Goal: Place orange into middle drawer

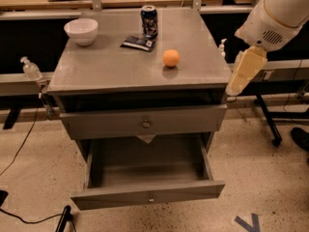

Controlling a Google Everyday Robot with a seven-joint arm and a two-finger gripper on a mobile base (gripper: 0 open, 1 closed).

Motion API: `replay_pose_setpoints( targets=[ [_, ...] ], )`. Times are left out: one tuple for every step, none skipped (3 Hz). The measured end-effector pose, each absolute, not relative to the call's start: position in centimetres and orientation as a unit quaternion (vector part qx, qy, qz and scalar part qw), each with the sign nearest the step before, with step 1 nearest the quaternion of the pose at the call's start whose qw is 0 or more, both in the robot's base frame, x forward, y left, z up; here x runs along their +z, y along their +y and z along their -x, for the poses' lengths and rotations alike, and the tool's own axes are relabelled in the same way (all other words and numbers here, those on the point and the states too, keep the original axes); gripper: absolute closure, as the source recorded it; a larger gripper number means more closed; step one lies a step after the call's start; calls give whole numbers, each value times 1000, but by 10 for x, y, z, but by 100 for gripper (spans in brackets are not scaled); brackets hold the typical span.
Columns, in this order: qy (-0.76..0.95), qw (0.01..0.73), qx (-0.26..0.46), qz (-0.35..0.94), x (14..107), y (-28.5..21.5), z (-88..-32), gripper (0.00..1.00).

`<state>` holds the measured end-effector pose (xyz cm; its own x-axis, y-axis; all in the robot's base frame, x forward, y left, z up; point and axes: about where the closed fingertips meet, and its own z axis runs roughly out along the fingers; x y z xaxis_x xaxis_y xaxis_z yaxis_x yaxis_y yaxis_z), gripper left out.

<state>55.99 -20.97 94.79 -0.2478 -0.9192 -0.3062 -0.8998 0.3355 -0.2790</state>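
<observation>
The orange (171, 58) sits on the grey cabinet top (111, 66), right of centre, touching nothing. The middle drawer (149, 195) is pulled wide open low at the front; its deep tray is empty, and it has a narrow front panel with a small knob. My gripper (244, 74) hangs as a cream-coloured piece below the white arm (277, 13), just off the cabinet's right edge. It is to the right of the orange, apart from it, and holds nothing that I can see.
A white bowl (81, 31) stands at the back left of the top. A soda can (149, 21) and a dark packet (138, 43) are at the back centre. The drawer with the taller front and bigger knob (146, 124) sits above the open one. A bottle (32, 71) hangs at the left.
</observation>
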Motion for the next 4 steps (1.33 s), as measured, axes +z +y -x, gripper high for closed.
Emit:
replay_pose_setpoints(
  targets=[
    [781,289,49,552,935,-189,-631,0],
    [756,366,92,535,936,-167,-680,0],
    [740,411,80,526,928,-149,-704,0],
    [735,436,70,515,932,-144,-719,0]
  ],
)
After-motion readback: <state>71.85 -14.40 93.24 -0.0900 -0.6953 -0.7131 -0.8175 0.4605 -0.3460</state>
